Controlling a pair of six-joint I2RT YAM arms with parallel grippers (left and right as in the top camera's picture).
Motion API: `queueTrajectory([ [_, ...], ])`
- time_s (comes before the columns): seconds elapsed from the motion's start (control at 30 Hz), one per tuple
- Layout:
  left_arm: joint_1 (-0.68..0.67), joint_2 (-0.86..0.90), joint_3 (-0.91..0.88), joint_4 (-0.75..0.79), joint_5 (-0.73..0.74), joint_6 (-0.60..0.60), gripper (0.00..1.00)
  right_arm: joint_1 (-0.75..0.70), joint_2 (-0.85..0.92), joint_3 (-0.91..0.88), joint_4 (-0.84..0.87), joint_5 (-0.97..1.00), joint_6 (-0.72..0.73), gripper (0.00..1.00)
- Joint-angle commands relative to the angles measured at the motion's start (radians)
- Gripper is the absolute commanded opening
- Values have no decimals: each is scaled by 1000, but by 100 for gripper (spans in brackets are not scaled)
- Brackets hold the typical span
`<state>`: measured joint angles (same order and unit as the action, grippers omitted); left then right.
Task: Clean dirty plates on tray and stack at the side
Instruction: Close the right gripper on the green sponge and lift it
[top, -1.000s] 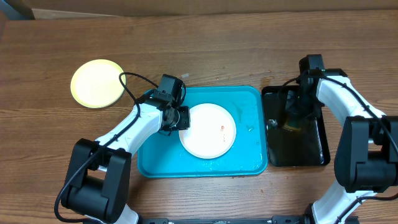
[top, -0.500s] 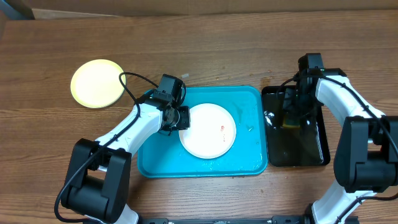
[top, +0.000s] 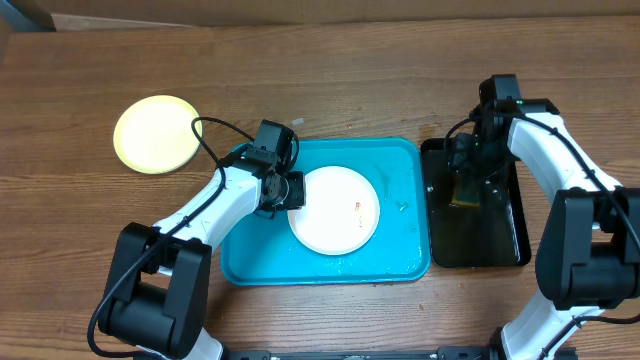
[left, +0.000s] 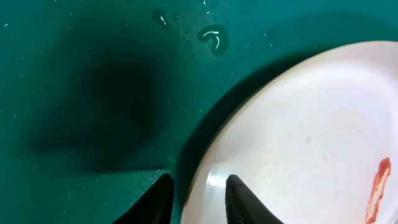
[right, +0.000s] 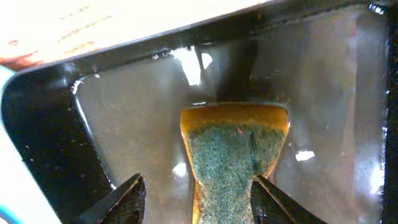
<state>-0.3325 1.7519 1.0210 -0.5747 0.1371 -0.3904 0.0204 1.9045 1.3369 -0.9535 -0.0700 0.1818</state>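
Observation:
A white plate (top: 335, 208) with a small red smear (top: 356, 206) lies in the turquoise tray (top: 400, 170). My left gripper (top: 292, 190) is part open at its left rim. In the left wrist view one finger is on the plate (left: 311, 143) and the other on the tray side (left: 93, 74), the gripper (left: 199, 193) straddling the rim. A lime-yellow plate (top: 155, 133) sits on the table at far left. My right gripper (top: 470, 172) hovers open over the black tray (top: 490, 235). A green-and-yellow sponge (right: 233, 149) lies between its spread fingers (right: 198, 186), the left finger clear of it.
The black tray (right: 124, 112) holds shallow water and stands just right of the turquoise tray. Water droplets (left: 214, 37) dot the turquoise tray's floor. Bare wooden table surrounds both trays.
My right gripper's jaws have widened around the sponge, which now lies in the black tray, and the gripper has shifted slightly toward the back. The left arm has not moved.

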Motion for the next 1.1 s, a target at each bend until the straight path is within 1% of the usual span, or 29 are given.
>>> queueTrajectory([
  [0.0, -3, -6, -13, 3, -14, -7, 30, 2, -31, 23, 8, 67, -7, 57],
  [0.07, -3, -6, -13, 3, -14, -7, 30, 2, -31, 20, 14, 138, -6, 58],
  [0.13, -3, -6, -13, 3, -14, -7, 30, 2, -31, 10, 31, 162, -6, 58],
  [0.3, -3, -6, -13, 3, -14, -7, 30, 2, -29, -26, 82, 158, -2, 58],
  [0.4, -3, -6, -13, 3, -14, -7, 30, 2, -29, -70, 139, 155, -2, 62],
  [0.5, -3, -6, -13, 3, -14, -7, 30, 2, -29, -106, 184, 119, -2, 62],
  [0.67, -3, -6, -13, 4, -14, -7, 31, 4, -29, -120, 207, 76, -2, 61],
  [0.7, -3, -6, -13, 4, -14, -7, 31, 4, -29, -121, 209, 75, -2, 58],
  [0.73, -3, -6, -13, 4, -14, -7, 30, 4, -29, -122, 209, 75, -3, 41],
  [0.77, -3, -6, -13, 3, -14, -7, 30, 4, -29, -122, 209, 75, -3, 19],
  [0.8, -3, -6, -13, 3, -14, -7, 30, 4, -29, -122, 209, 75, -3, 11],
  [0.83, -3, -6, -13, 3, -14, -7, 30, 4, -29, -122, 209, 76, -3, 10],
  [0.87, -3, -6, -13, 3, -14, -6, 30, 4, -29, -121, 209, 75, -3, 13],
  [0.9, -3, -6, -13, 4, -14, -7, 30, 4, -29, -121, 210, 75, -3, 25],
  [0.93, -3, -6, -13, 4, -14, -7, 31, 4, -29, -121, 211, 75, -3, 43],
  [0.97, -3, -6, -13, 4, -14, -7, 31, 4, -29, -120, 210, 75, -3, 53],
  [1.0, -3, -6, -13, 4, -14, -7, 31, 4, -29, -118, 205, 76, -3, 56],
  [1.07, -3, -6, -13, 3, -14, -7, 30, 4, -29, -114, 187, 75, -3, 58],
])
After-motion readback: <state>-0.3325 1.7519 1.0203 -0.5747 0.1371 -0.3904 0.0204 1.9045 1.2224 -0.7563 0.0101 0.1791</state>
